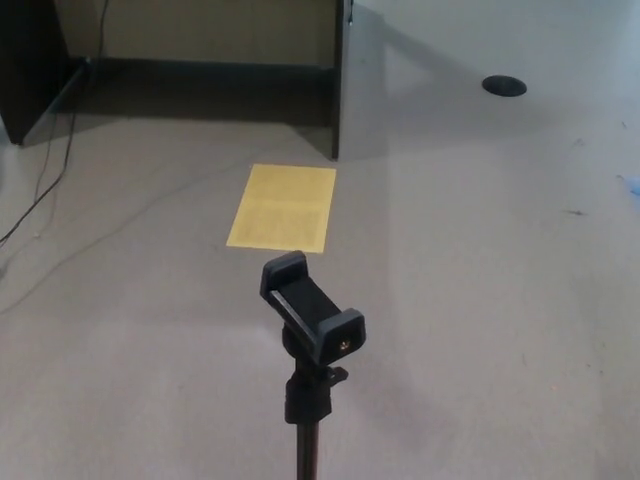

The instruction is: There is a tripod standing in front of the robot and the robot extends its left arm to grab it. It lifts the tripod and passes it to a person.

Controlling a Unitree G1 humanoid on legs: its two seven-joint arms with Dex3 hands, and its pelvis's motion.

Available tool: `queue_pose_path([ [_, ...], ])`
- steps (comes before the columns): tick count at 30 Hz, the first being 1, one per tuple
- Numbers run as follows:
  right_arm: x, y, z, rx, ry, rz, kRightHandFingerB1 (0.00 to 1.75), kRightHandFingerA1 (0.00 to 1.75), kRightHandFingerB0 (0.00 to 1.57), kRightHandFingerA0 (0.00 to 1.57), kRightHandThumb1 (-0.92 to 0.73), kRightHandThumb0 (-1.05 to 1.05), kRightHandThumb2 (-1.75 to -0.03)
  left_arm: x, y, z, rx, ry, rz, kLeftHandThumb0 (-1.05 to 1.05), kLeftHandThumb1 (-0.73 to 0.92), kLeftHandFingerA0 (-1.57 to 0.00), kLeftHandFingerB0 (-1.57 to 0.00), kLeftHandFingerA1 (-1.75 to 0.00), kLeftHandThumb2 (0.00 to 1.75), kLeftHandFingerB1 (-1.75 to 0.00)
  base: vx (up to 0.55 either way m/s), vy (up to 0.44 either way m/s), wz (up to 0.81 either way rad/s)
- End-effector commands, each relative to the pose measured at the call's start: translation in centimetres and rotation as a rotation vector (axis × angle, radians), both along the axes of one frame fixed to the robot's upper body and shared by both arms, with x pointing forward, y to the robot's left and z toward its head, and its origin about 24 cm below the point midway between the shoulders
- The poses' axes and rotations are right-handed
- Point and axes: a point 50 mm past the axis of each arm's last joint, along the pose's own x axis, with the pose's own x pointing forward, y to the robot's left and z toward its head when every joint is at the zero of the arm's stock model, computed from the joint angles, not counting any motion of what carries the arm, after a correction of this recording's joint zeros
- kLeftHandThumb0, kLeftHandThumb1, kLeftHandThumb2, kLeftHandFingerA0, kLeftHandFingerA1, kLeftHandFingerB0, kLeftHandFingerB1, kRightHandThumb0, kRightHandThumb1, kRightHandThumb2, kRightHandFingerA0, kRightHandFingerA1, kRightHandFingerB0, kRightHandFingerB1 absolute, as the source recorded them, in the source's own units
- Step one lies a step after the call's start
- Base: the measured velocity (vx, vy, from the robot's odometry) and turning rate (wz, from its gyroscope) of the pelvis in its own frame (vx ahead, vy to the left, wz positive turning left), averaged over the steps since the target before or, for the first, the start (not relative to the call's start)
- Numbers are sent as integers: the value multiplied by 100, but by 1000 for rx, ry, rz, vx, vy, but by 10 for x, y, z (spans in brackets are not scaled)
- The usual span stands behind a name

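A black tripod (307, 420) stands upright at the bottom centre of the head view, its pole running out of the lower edge. On top sits a black phone clamp (312, 306), tilted and holding nothing. The tripod's legs are out of the picture. Neither of my hands nor any part of my arms shows. No person shows either.
A yellow sheet (282, 207) lies flat on the grey carpet beyond the tripod. A dark desk panel (340, 80) and a shadowed recess stand at the back. Cables (45, 185) trail over the floor at the left. A black round floor cover (504, 85) sits at the back right.
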Motion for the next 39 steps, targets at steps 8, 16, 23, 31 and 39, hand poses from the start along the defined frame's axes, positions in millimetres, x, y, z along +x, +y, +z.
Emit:
queue_pose_path([
  [8, 0, -5, 3, -12, -28, 24, 34, 41, 42, 63, -71, -38, -60, 33, -26, 41, -170, -270, -153, -31, 31, 0, 0, -48, 87, -50, 0, 0, 0],
  [16, 2, -3, 3, -19, -28, 40, 34, 41, 42, 63, -72, -38, -61, 65, -72, 74, -276, -370, -315, -58, 38, -12, -6, -42, 70, -22, 0, 0, 0],
  [23, 4, -2, 4, -12, -41, 40, 34, 42, 42, 66, -71, -38, -61, 82, -112, 86, -314, -388, -410, -61, 38, -12, -6, -43, 71, -22, 0, 0, 0],
  [31, 10, -2, 9, 4, -72, 45, 35, 43, 44, 66, -70, -38, -61, 96, -143, 94, -303, -421, -493, -55, 35, -12, 0, -49, 78, -26, 0, 0, 0],
  [39, 12, 0, 10, -12, -62, 68, 35, 42, 45, 65, -71, -38, -60, 110, -161, 95, -234, -462, -544, -34, 24, -4, 0, -50, 85, -48, 0, 0, 0],
])
